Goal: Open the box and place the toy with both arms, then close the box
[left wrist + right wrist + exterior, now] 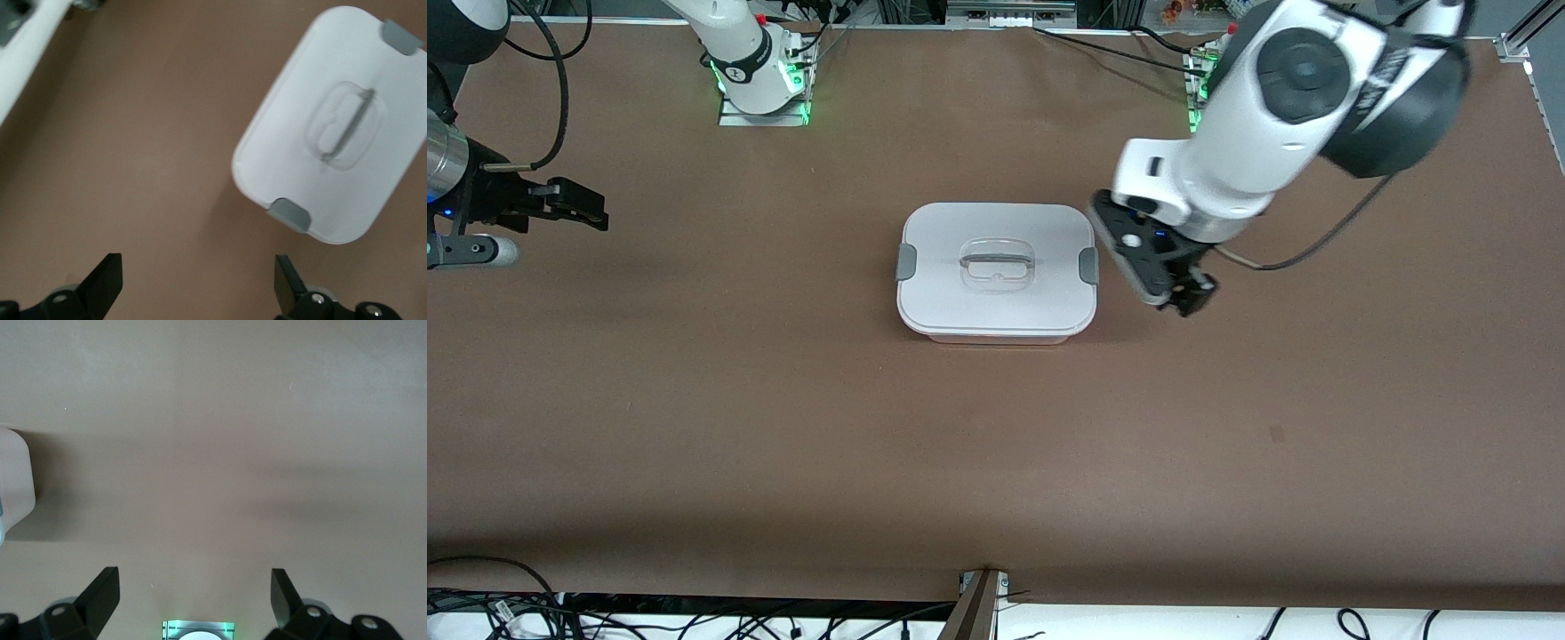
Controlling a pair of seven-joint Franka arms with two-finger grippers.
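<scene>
Only up front, lidded box (996,271) whole.

even overhead light, soft shadows on the table (783,427). left wrist view slightly blurred; green glow at the arm bases.

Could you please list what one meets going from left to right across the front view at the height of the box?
Right gripper, open, over bare table at the right arm's end → grey clip → lid handle → second grey clip → left gripper, open, beside the box.
</scene>
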